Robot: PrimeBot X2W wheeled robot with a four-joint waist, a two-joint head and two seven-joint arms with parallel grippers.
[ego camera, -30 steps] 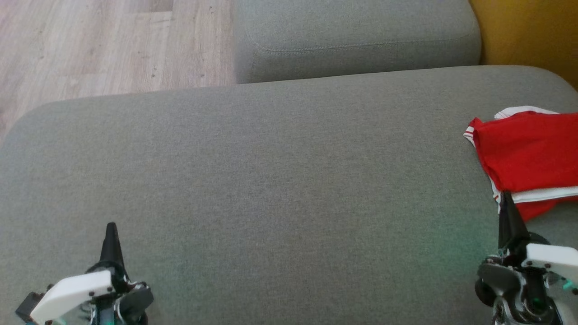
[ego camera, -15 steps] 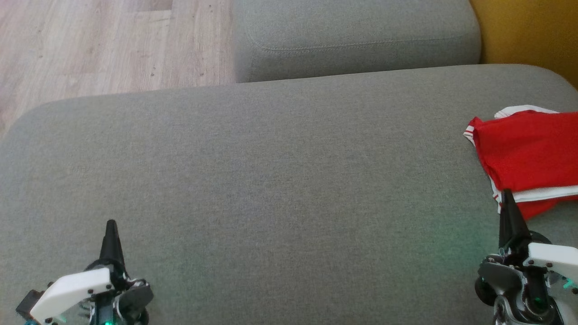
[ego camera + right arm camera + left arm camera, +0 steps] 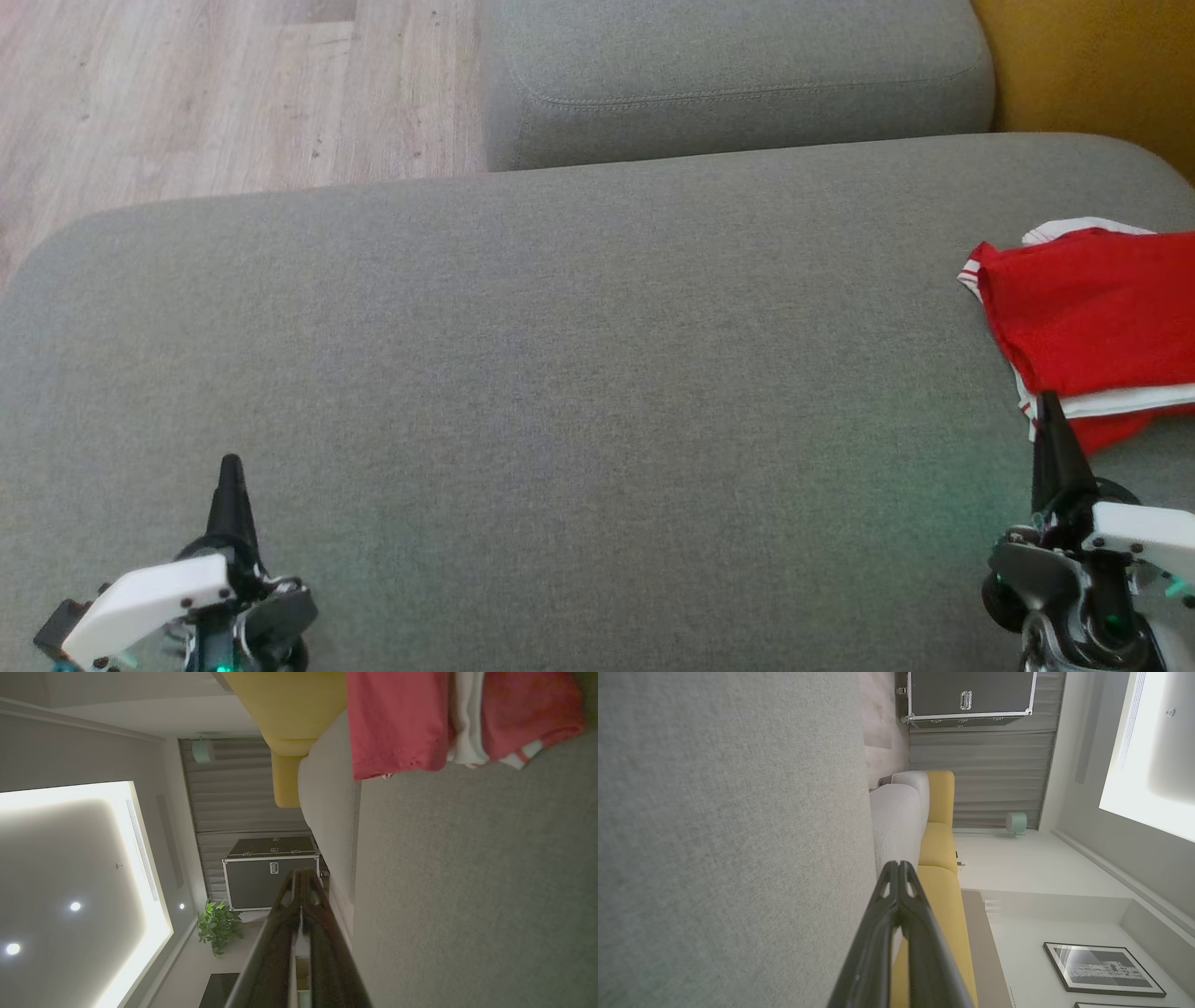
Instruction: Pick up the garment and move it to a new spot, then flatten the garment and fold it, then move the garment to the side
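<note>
The red garment (image 3: 1092,327) lies folded at the right edge of the grey sofa cushion (image 3: 560,373), near the right claw (image 3: 1048,411), pinched closed and empty like the left claw (image 3: 230,471); any final nudge should slide it flat, not bunch it.

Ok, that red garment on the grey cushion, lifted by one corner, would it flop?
Probably flops: the red garment lies in soft layers that would likely unfold. It looks thin, so likely light. Pushed, it may bunch on the woven cushion.
</note>
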